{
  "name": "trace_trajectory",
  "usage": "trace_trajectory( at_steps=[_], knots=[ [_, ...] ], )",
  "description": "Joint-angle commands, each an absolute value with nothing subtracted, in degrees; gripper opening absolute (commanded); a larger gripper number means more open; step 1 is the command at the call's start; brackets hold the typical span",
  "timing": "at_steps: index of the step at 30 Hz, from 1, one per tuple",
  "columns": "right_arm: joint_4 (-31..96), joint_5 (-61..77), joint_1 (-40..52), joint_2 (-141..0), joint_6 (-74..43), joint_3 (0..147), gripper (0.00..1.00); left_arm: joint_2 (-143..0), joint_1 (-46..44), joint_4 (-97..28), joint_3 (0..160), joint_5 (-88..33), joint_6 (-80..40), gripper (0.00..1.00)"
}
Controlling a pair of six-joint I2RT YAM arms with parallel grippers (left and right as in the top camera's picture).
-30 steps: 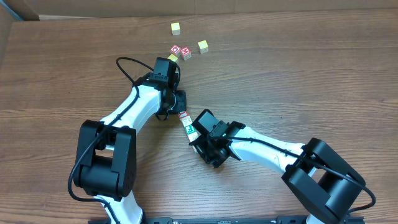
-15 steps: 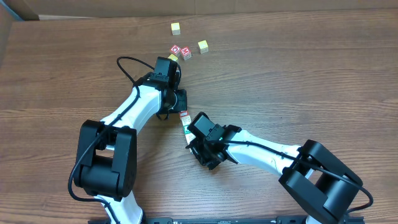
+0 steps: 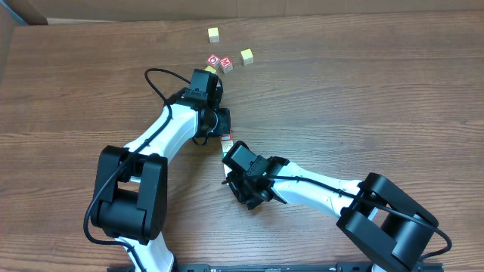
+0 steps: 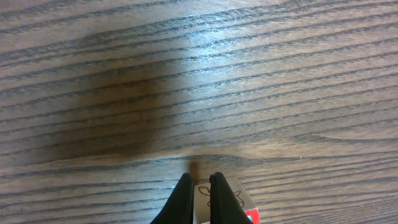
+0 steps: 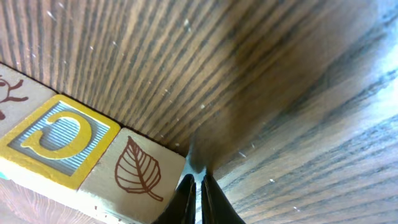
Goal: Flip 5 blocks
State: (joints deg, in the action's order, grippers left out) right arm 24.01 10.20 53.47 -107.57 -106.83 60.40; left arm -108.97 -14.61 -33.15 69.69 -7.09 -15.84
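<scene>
A short line of small whitish wooden alphabet blocks [image 3: 225, 142] lies on the brown wood-grain table [image 3: 363, 98] between the two arms. From overhead only its upper end shows; the rest is hidden under the right arm's head.

In the right wrist view, a block with a brown leaf drawing [image 5: 140, 171] touches a block with a yellow letter C in a yellow border [image 5: 59, 134]. The right gripper [image 5: 196, 180], jaws pressed together and holding nothing, sits just beside the leaf block's corner.

The left gripper [image 4: 200, 180], likewise closed tight and empty, has its tips over a whitish block with a red corner [image 4: 239, 200]; contact cannot be told.

Two red-faced cubes [image 3: 226, 65] and three yellow-faced cubes [image 3: 246, 56] lie well apart from the line.
</scene>
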Motion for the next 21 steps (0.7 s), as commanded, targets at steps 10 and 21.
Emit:
trace_trajectory(
  at_steps=[10, 21],
  knots=[
    [22.8, 7.7, 55.5, -108.5, -110.2, 60.1, 0.09, -109.4, -15.1, -32.8, 68.7, -8.4, -14.1, 0.04],
    [24.1, 7.7, 55.5, -108.5, -110.2, 60.1, 0.10, -109.4, -15.1, -31.6, 68.7, -5.8, -14.1, 0.04]
  ],
)
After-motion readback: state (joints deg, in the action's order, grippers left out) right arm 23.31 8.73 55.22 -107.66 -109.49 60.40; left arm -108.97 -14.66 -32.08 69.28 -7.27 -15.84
